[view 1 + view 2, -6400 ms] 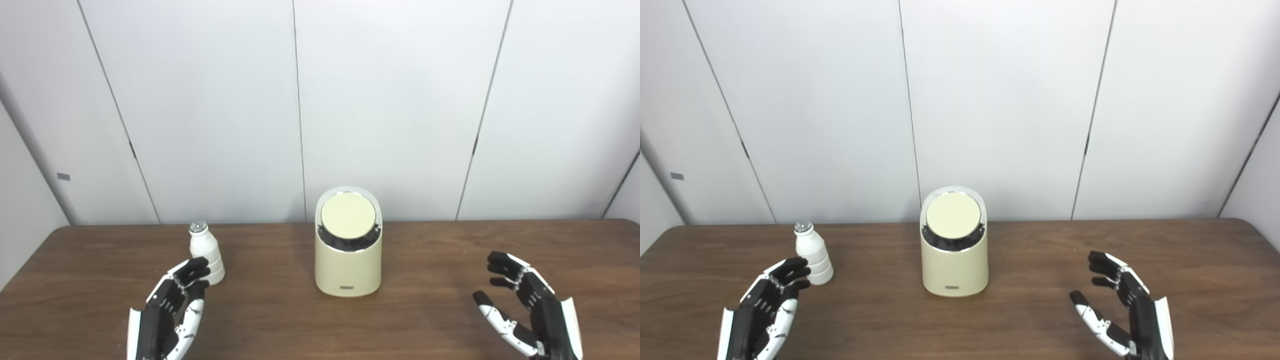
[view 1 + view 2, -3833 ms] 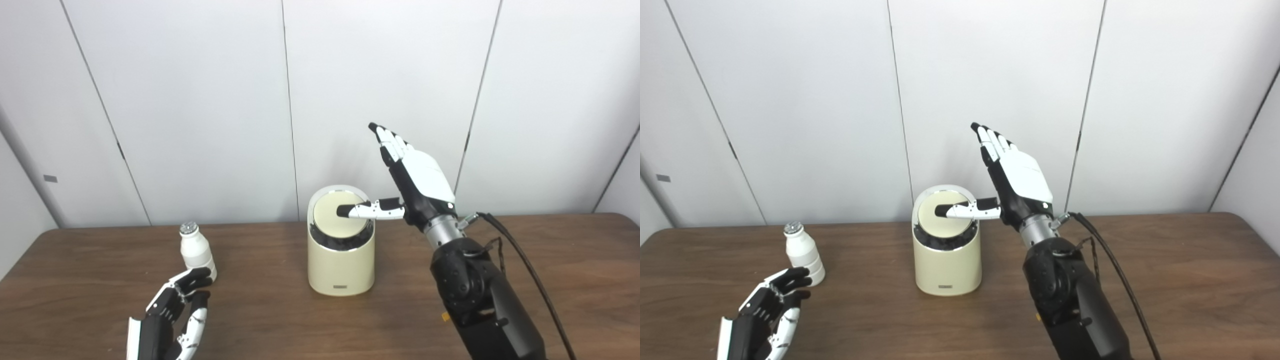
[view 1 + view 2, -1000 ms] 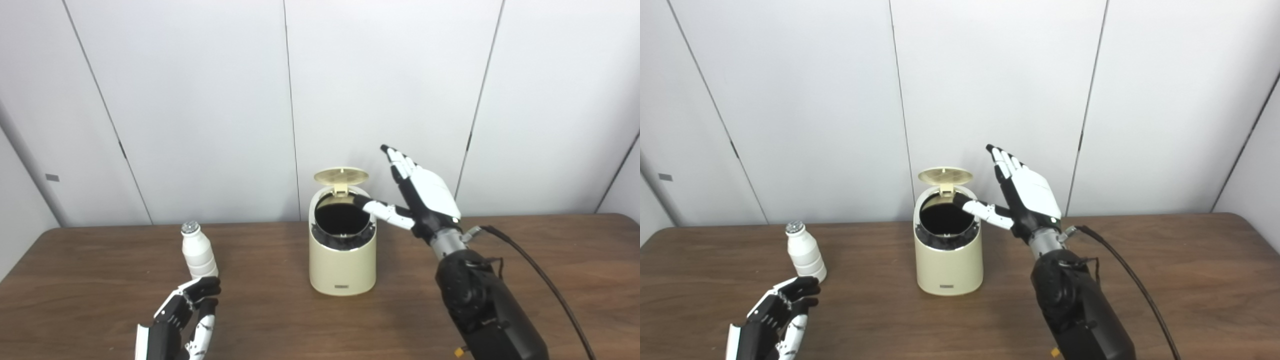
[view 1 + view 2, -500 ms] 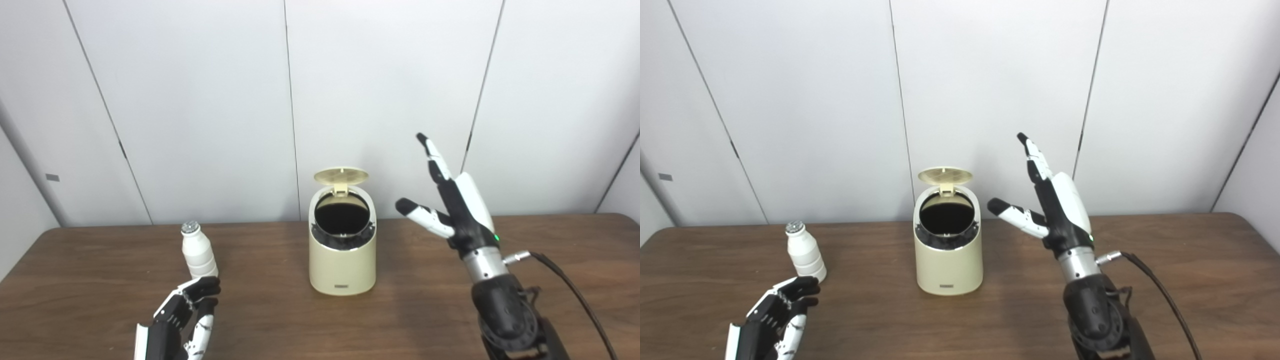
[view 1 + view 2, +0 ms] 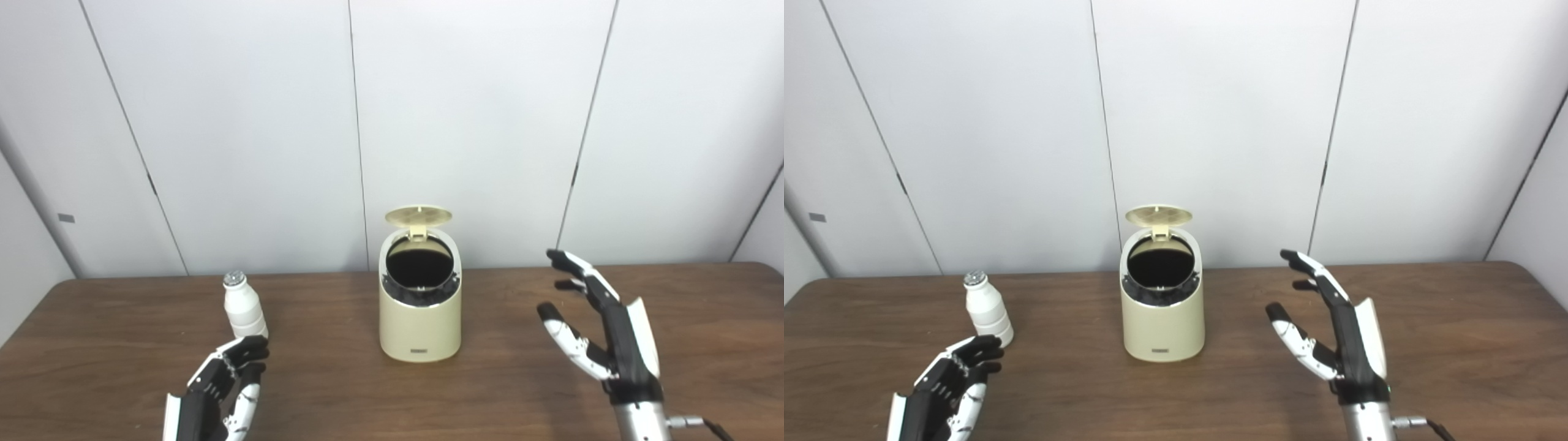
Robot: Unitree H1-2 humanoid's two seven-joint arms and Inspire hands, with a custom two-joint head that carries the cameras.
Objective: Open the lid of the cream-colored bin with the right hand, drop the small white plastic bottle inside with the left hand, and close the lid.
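The cream-colored bin point(image 5: 419, 327) stands mid-table with its round lid point(image 5: 418, 215) flipped up at the back, so the dark mouth shows. A small white plastic bottle point(image 5: 244, 309) with a silver cap stands upright left of the bin. My left hand point(image 5: 219, 392) sits low at the front, just in front of the bottle, fingers apart and holding nothing. To the right of the bin my right hand point(image 5: 603, 334) is open, lowered, well apart from the bin, palm facing left.
The brown wooden table point(image 5: 110, 343) runs across the whole view, with its back edge against white wall panels point(image 5: 245, 122). Bare wood lies between the bottle and the bin and to the right of the right hand.
The right hand has pulled away from the bin's rim, to the right and down toward the table. The lid stays up. The left hand and the bottle have barely moved.
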